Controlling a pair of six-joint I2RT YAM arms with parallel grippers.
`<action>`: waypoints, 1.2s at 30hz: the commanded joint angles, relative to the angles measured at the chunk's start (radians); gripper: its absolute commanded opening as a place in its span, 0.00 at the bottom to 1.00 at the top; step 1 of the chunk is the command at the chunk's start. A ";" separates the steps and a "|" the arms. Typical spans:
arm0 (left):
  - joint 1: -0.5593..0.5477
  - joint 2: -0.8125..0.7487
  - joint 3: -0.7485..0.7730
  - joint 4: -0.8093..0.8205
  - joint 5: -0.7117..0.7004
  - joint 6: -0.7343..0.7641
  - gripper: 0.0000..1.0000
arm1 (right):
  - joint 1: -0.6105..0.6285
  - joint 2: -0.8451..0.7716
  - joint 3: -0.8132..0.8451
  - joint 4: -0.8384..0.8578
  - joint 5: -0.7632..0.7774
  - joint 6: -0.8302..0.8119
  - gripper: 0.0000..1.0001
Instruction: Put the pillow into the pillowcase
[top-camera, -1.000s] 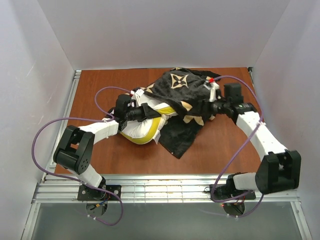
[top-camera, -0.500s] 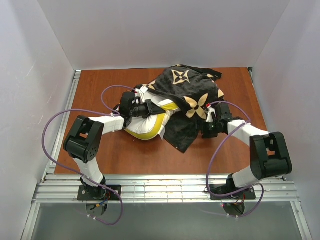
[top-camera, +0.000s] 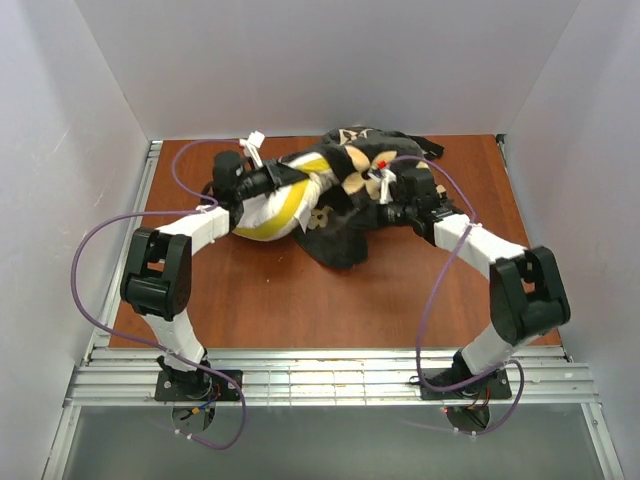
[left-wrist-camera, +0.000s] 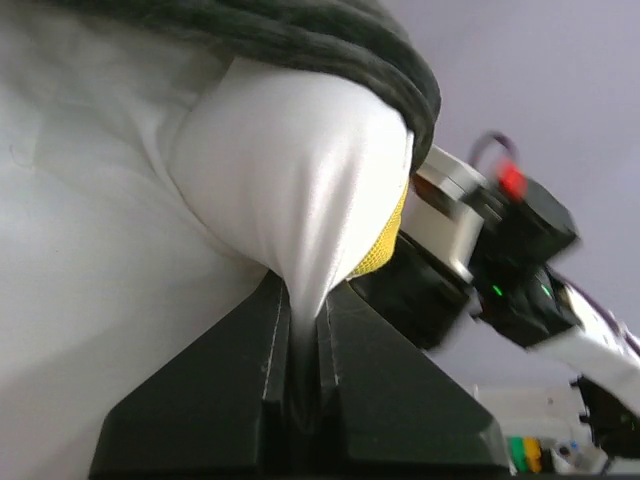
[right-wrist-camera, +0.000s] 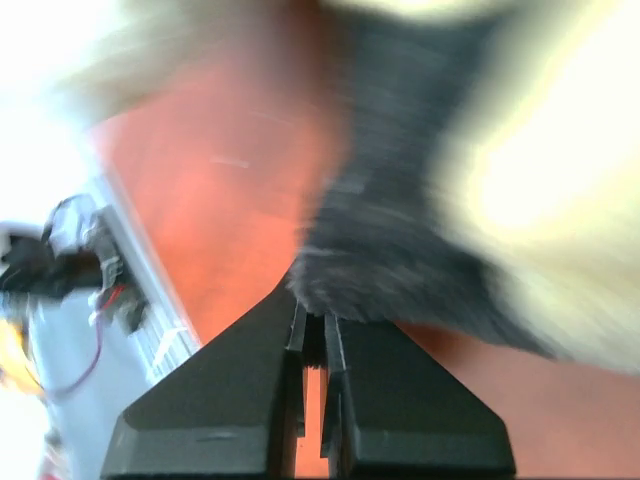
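Observation:
The pillow, white with a yellow band, lies at the back of the table, its right end under the pillowcase, black plush with tan flowers. My left gripper is at the pillow's left end. In the left wrist view the left gripper is shut on a pinched fold of the white pillow, with the pillowcase draped over it. My right gripper reaches into the cloth from the right. The blurred right wrist view shows the right gripper shut on the dark pillowcase edge.
The brown table is walled in white on three sides. A metal rail runs along the near edge by the arm bases. Purple cables loop beside both arms. The right arm's wrist sits to the right of the pillow.
Both arms swung toward the back of the table, carrying pillow and pillowcase back and left. The right gripper, open before, came back to the cloth and shut on the pillowcase.

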 joint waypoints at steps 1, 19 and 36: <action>0.044 -0.119 0.155 0.032 -0.109 0.020 0.00 | 0.164 -0.201 0.157 -0.029 -0.236 -0.166 0.01; -0.248 0.035 -0.120 -0.327 -0.399 0.389 0.00 | 0.356 -0.430 -0.249 -0.068 -0.422 -0.087 0.01; 0.031 -0.551 -0.134 -0.922 -0.120 0.801 0.76 | 0.237 -0.045 0.584 -0.611 0.418 -0.544 0.72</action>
